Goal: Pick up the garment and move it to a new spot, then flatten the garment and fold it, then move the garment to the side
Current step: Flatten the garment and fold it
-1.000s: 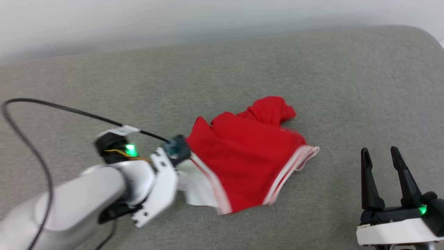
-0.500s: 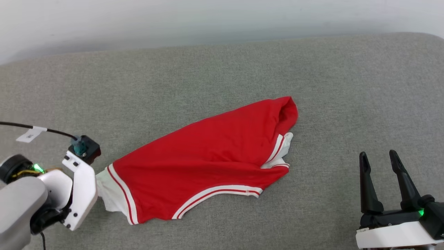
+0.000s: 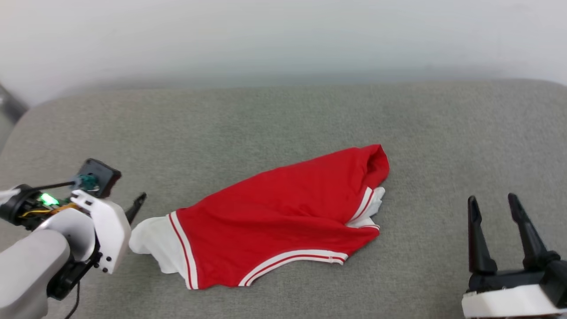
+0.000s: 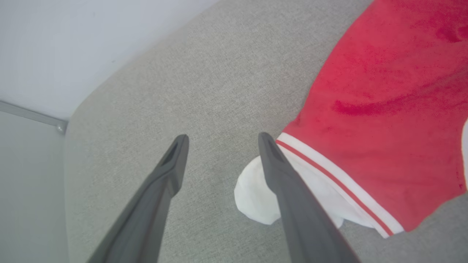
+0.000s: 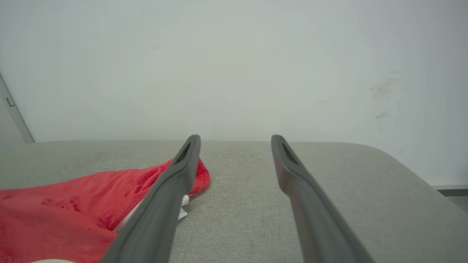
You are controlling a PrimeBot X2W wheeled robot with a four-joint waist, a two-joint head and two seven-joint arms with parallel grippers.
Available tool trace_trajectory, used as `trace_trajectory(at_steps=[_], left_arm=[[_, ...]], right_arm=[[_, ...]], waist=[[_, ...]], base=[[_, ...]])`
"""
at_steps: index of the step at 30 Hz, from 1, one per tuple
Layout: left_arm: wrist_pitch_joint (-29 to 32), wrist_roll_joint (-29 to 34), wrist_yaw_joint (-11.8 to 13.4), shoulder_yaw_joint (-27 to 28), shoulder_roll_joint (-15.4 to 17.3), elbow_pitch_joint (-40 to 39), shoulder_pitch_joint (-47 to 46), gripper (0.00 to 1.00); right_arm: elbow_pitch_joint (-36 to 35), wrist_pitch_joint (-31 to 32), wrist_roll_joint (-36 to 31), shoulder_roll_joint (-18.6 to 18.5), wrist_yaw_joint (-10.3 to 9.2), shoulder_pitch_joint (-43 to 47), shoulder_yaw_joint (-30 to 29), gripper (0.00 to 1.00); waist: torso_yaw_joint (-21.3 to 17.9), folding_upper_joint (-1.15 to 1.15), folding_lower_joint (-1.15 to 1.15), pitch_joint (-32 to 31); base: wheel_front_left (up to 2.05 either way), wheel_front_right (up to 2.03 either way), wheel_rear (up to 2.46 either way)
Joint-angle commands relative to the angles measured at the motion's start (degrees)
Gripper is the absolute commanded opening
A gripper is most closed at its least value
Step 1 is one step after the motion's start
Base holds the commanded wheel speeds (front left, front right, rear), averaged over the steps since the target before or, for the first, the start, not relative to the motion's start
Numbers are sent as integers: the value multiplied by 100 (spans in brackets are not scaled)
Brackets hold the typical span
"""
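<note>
**While L gripper [image 4: 223, 139] and R gripper [image 3: 493, 200] both gape, garment [image 3: 283, 217] lies loose on grey cushion [image 3: 266, 119]**

Head view: your L arm comes in from the lower-left corner. Its pale forearm [image 3: 26, 270] is low and the white wrist bracket [image 3: 106, 230] is turned toward the garment, w/ a green light [image 3: 46, 199] at the wrist. You get one dark fingertip [image 3: 141, 198] past the bracket, pointing up and to the right. It's just beside the white sleeve [image 3: 153, 241] at the garment's L end. The garment is spread at a slant across the cushion's middle. Its red body is creased, w/ red-white stripes along the near hem and a 2nd white sleeve [image 3: 370, 208] bunched at its R end. Your R gripper sits lower right, fingers upright and parted, holding nothing, well apart from the garment.

L wrist view: fingers are spread wide w/ bare cushion btwn them. The finger on that view's right crosses the white sleeve in the picture; you can't tell if it touches. The red body runs off to the upper right.

R wrist view: fingers are wide, held about level over the cushion and aimed at the pale wall [image 5: 234, 65]. The garment's red end shows lower left, partly behind one finger.
</note>
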Motion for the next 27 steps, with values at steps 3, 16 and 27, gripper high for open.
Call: trace_trajectory(at_steps=[3, 16, 27], left_arm=[[-625, 54, 534, 221, 88, -355, 347, 100], [-2384, 278, 2685, 1482, -563, -1448, 1896, 100], [-2381, 1837, 2969, 3332, -1708, -2100, 3541, 100]], right_arm=[[-197, -14, -305, 9, -3, -308, -67, 100], [266, -14, -922, -1010, -4, -2100, 843, 100], [1330, 1968, 936, -2839, -5, -3438, 3915, 100]], waist=[[231, 0, 0, -310], [438, 0, 0, -425], [601, 0, 0, -258]], base=[[0, 0, 0], [0, 0, 0], [0, 0, 0]])
